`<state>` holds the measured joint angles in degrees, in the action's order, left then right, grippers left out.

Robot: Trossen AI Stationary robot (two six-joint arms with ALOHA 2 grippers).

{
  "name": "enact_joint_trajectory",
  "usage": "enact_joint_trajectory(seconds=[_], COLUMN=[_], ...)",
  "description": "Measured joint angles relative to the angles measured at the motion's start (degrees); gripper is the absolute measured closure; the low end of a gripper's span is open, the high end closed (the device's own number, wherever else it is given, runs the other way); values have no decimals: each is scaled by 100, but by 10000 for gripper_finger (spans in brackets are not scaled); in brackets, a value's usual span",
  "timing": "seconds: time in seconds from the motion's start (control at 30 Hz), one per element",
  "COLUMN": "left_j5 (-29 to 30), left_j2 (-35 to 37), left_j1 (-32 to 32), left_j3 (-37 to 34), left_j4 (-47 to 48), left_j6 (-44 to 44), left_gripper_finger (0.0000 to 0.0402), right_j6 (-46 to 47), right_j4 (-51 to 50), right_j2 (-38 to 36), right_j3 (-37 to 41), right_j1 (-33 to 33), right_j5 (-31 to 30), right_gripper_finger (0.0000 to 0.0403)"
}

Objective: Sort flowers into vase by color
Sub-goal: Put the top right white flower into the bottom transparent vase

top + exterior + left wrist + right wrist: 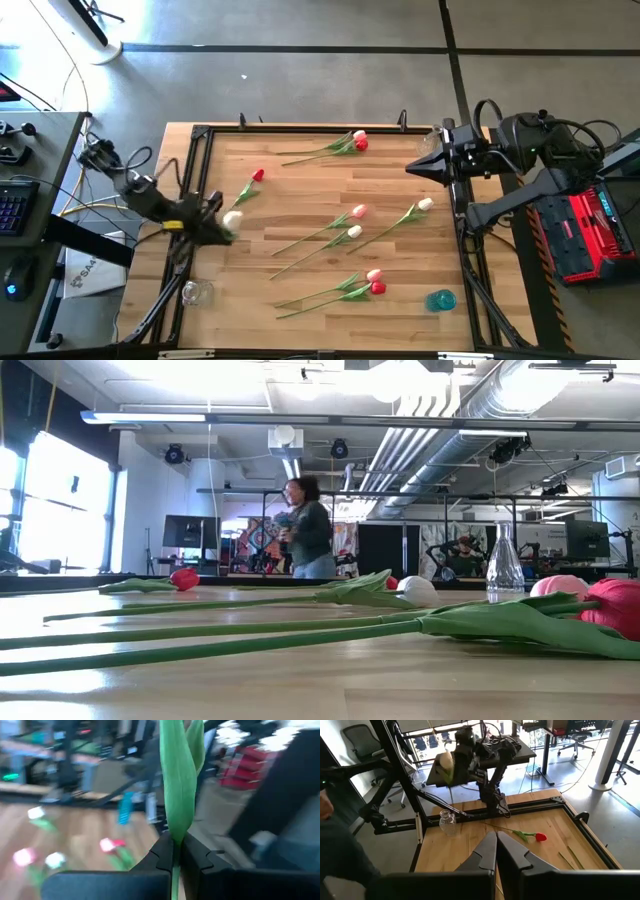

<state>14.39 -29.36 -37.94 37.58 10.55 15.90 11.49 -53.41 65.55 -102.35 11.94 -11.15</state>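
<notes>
My left gripper hangs over the table's left edge, shut on a cream-white tulip, whose head shows in the right wrist view. Other flowers lie flat on the wood: a red one, a pink and red pair at the far side, a pink one, two white ones, and a pink and red pair at the near side. My right gripper waits shut above the far right corner, holding nothing. My left gripper pinches the tulip's green stem, where the leaf starts, between its two fingers. The fingers come level across the stem. The flower stands roughly upright, head above the fingers, lifted clear of the table.
A clear glass vase stands at the near left corner, just inside the table frame. A teal vase stands at the near right. Another clear vase stands at the far right. A person stands in the room beyond the table.
</notes>
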Motion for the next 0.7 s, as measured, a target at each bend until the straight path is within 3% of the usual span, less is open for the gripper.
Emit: enact_joint_trajectory(seconds=[0.13,0.3,0.7], left_j5=[-349,-380,-408], left_j2=[593,1179,1231], left_j1=[-585,-1317,-2003], left_j3=[2,2,0], left_j4=[355,756,-7], left_j6=[-105,-109,-599], left_gripper_finger=[401,401,401], right_j6=[0,0,0], right_j4=[2,0,-2], right_j2=[1,-1,-1], right_j3=[0,2,2], right_j1=[0,0,-2], right_j5=[0,0,0], right_gripper_finger=[402,402,402])
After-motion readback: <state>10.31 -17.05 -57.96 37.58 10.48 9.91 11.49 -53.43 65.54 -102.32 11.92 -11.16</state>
